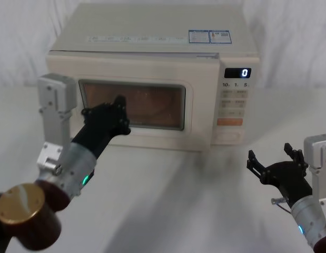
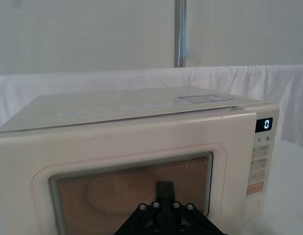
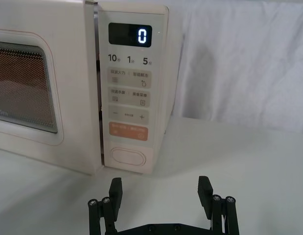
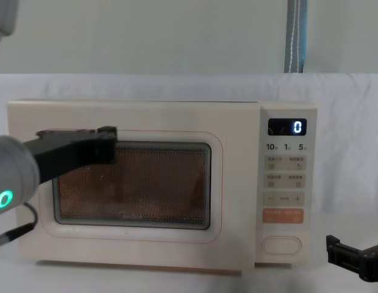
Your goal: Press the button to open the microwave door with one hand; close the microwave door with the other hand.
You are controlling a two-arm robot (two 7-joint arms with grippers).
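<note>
The cream microwave door (image 1: 199,100) with its dark glass window sits almost flush with the body. A thin dark gap shows along its edge beside the control panel (image 3: 129,88). My left gripper (image 1: 120,101) is shut, and its tip is in the air, short of the window. It also appears as the left gripper (image 2: 164,188) from the wrist and as the left gripper (image 4: 107,144) from the chest. The oval button (image 3: 128,156) lies at the panel's bottom, below the orange button. My right gripper (image 3: 160,188) hangs open over the bare table, to the right of the panel and well off the button (image 1: 228,136).
The microwave (image 1: 152,31) stands at the back of the white-draped table (image 1: 178,190). Its display (image 1: 238,73) reads 0. A white cloth backdrop hangs behind. Bare tabletop stretches between the two arms in front of the microwave.
</note>
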